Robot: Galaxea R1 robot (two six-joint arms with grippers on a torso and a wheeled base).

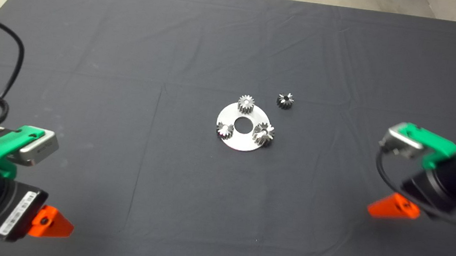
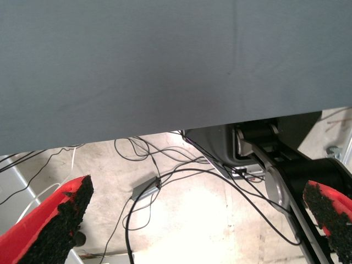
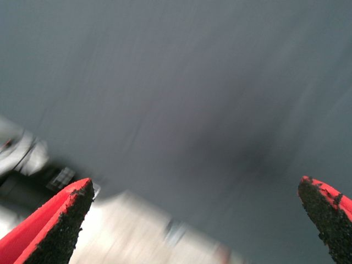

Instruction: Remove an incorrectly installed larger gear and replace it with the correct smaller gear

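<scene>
Nothing swapped yet: wide silver steel larger gear (image 1: 263, 133) sits on round white plate (image 1: 247, 144); loose small dark smaller gear (image 1: 285, 100) lies beside on counter. My left fingers (image 2: 66, 220) and right fingers (image 3: 60, 225) spread wide, empty.

The round plate (image 1: 242, 141) lies near the middle of the mat (image 1: 134, 48). Three gears stand on the plate around its centre hole: the larger gear (image 1: 263, 133) at the plate's right edge, one small gear (image 1: 246, 103) at its far edge, another small gear (image 1: 224, 130) at its left edge. The smaller gear (image 1: 285, 100) lies on the mat, off the plate, just beyond its far right side. The left gripper (image 1: 55, 223) is well left of the plate and nearer to the viewer, the right gripper (image 1: 392, 207) well right of it.
</scene>
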